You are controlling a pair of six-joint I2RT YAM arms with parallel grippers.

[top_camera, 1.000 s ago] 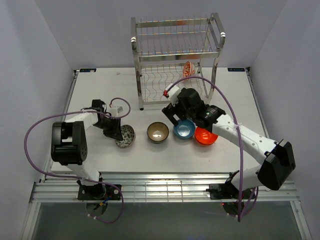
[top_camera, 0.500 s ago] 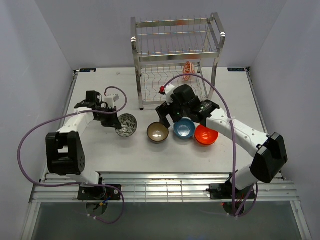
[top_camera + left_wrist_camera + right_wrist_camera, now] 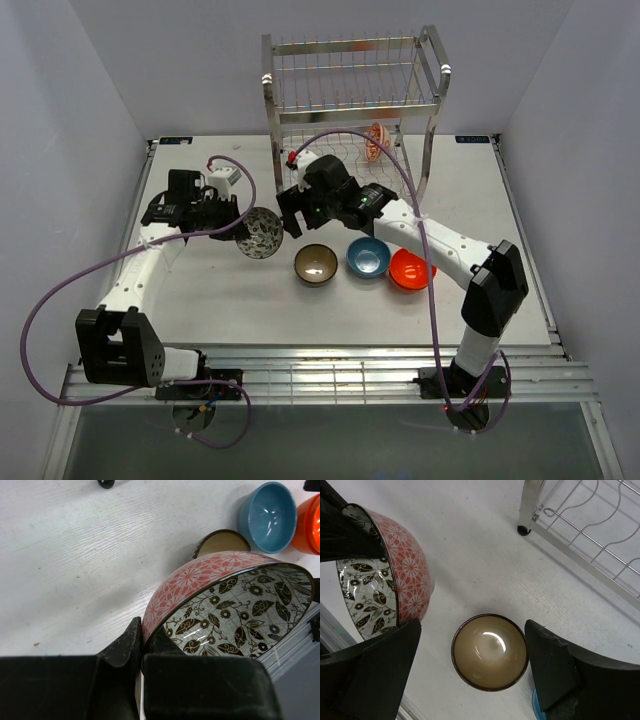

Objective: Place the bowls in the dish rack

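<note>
My left gripper (image 3: 244,228) is shut on the rim of the red-and-white patterned bowl (image 3: 261,233) and holds it tilted above the table. In the left wrist view, one finger is outside and one inside the bowl (image 3: 225,600). My right gripper (image 3: 291,217) is open and empty, just right of that bowl and above the brown bowl (image 3: 316,265). The brown bowl (image 3: 490,652) lies between its fingers (image 3: 552,667) in the right wrist view. The blue bowl (image 3: 368,258) and orange-red bowl (image 3: 411,270) sit in a row to the right. The dish rack (image 3: 350,110) stands at the back.
A red-and-white patterned dish (image 3: 377,140) stands on edge in the rack's lower tier. The rack's front left leg (image 3: 527,505) is close behind my right gripper. Purple cables loop over both arms.
My left gripper lifted the patterned bowl off the table and carried it back. My right gripper moved left from above the blue bowl to above the brown bowl.
</note>
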